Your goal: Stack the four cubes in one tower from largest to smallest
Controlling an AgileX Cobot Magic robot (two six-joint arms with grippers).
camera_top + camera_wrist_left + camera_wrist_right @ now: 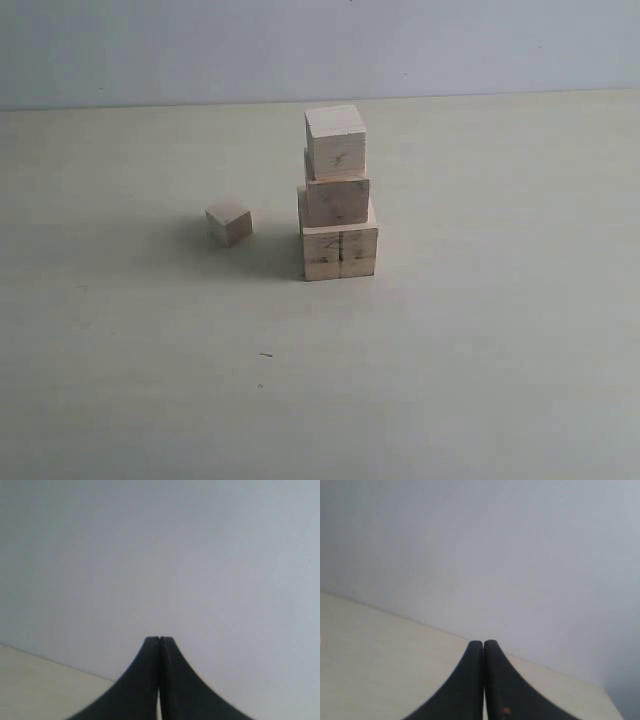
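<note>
In the exterior view three pale wooden cubes stand in one tower (338,195) at the middle of the table. The largest cube (340,250), with a dark vertical seam, is the base. A middle cube (337,200) sits on it and a slightly smaller cube (336,141) is on top. The smallest cube (229,222) lies alone on the table to the tower's left. Neither arm shows in the exterior view. My left gripper (159,639) is shut and empty, facing the pale wall. My right gripper (483,642) is shut and empty too, above the table edge.
The cream table (480,350) stretches around the cubes, with a pale grey wall (150,50) behind. A tiny dark speck (265,354) lies on the table in front of the tower.
</note>
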